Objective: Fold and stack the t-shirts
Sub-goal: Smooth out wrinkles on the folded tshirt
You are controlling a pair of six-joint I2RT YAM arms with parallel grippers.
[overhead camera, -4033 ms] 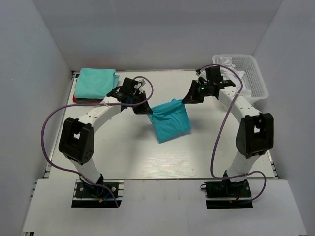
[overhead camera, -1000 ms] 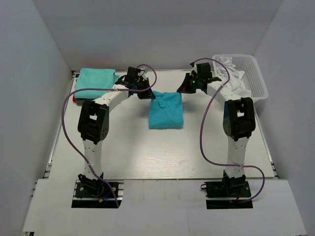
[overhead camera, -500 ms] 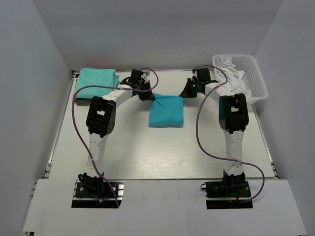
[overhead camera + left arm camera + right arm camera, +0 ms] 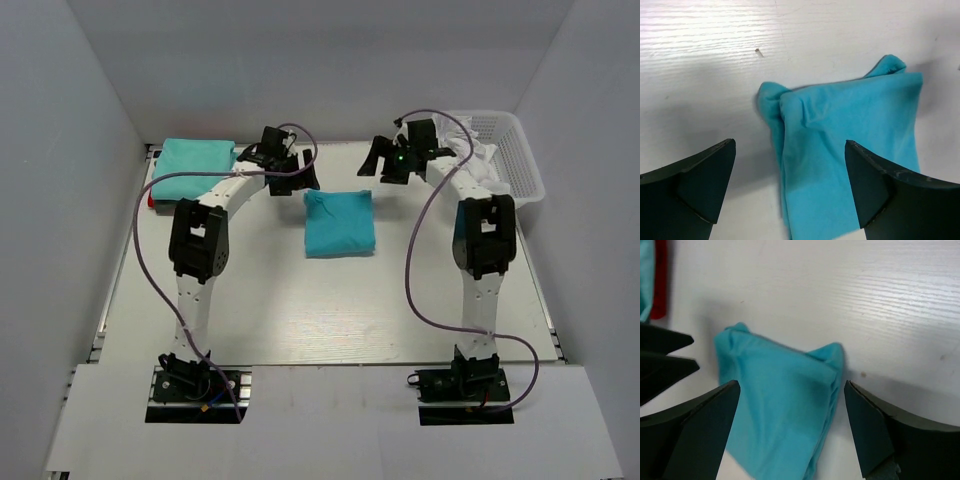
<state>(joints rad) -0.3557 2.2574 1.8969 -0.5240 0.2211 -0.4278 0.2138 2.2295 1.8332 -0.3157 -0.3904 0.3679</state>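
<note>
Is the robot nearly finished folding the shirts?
Done: a stack of folded mint shirts sits at the far left, and the turquoise t-shirt lies folded in the middle. In hand: nothing; the left gripper and right gripper are open above it. Left: stacking it, and probably folding the white cloth in the basket.

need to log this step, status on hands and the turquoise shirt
Left hand open, right hand open, both over turquoise t-shirt's far edge. T-shirt folded, lying flat, not held. Left arm between it and mint stack.
</note>
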